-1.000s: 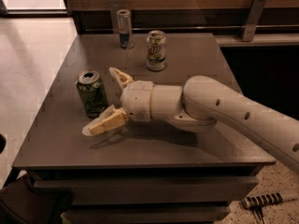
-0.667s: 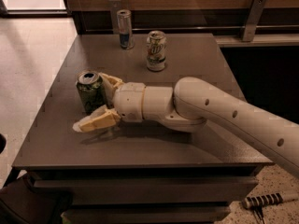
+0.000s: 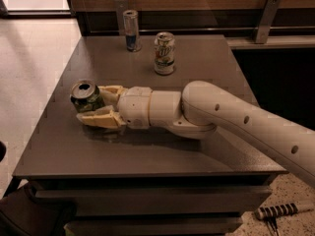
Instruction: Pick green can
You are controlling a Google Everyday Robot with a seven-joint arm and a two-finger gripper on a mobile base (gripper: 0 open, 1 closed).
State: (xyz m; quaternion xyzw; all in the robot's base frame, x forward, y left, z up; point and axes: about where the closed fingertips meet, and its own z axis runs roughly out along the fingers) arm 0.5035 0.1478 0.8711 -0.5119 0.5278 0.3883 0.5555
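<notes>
The green can [image 3: 85, 95], olive-green with a silver top, stands upright near the left edge of the dark table [image 3: 147, 156]. My gripper [image 3: 92, 104] reaches in from the right and its two cream fingers [image 3: 101, 119] sit on either side of the can, closing around its body. The can's lower part is hidden behind the near finger. The can rests on the table.
A white-and-green can [image 3: 164, 53] stands at the table's back middle and a slim blue-and-silver can [image 3: 131, 30] at the back left. My white arm [image 3: 231, 117] crosses the table's right half. The left table edge is close beside the green can.
My gripper has moved left with its fingers spread wide, taken the green can between them, and narrowed around it.
</notes>
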